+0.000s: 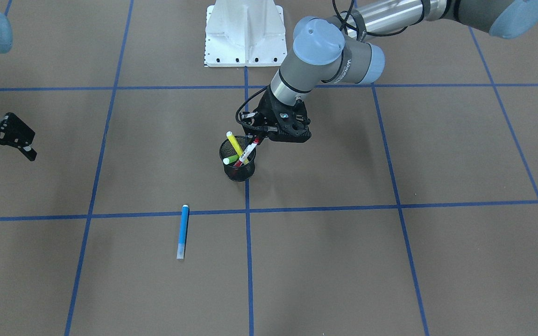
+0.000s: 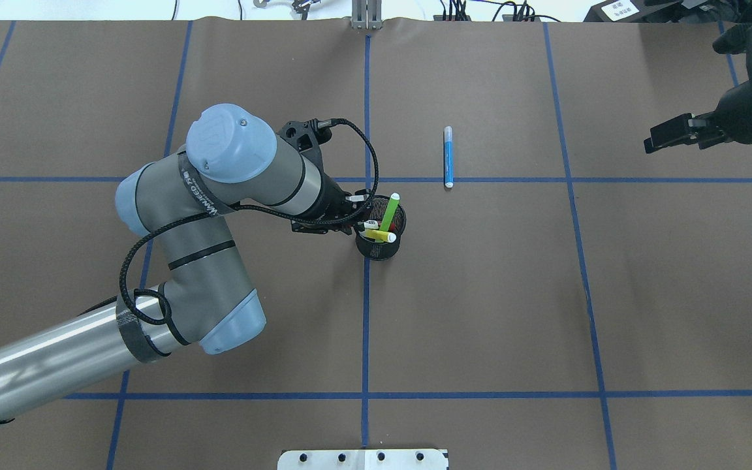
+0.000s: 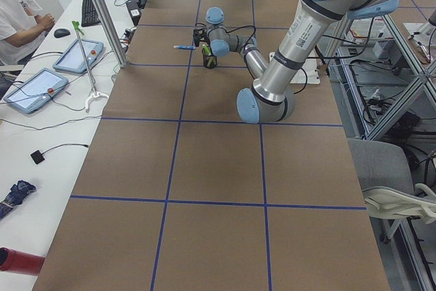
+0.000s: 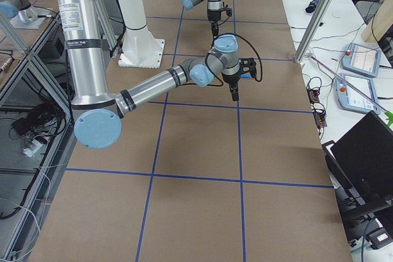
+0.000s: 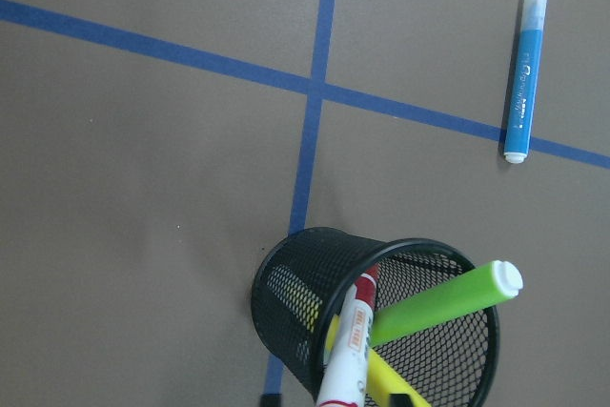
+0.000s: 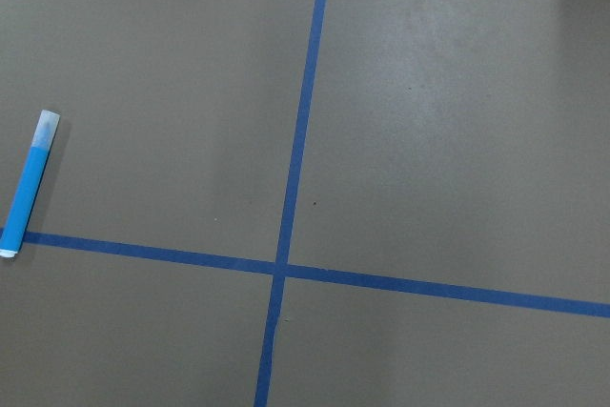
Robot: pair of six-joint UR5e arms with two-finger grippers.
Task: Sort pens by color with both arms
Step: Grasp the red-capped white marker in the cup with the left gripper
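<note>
A black mesh cup [image 1: 238,173] stands at the table's middle and holds three pens: yellow [image 1: 235,144], green [image 5: 448,297] and a white-barrelled one with a red cap [image 1: 249,150]. My left gripper [image 1: 258,136] is at that white pen's upper end. Its jaws are closed on either side of the pen, gripping it. The blue pen [image 1: 183,231] lies flat on the brown mat, apart from the cup, and also shows at the left edge of the right wrist view as the blue pen [image 6: 29,188]. My right gripper [image 1: 10,161] hangs open and empty, far from the cup.
Blue tape lines divide the brown mat into squares. The white mounting base [image 1: 244,32] stands at the robot's side of the table. In the exterior left view a person [image 3: 20,11] sits at a side desk with tablets.
</note>
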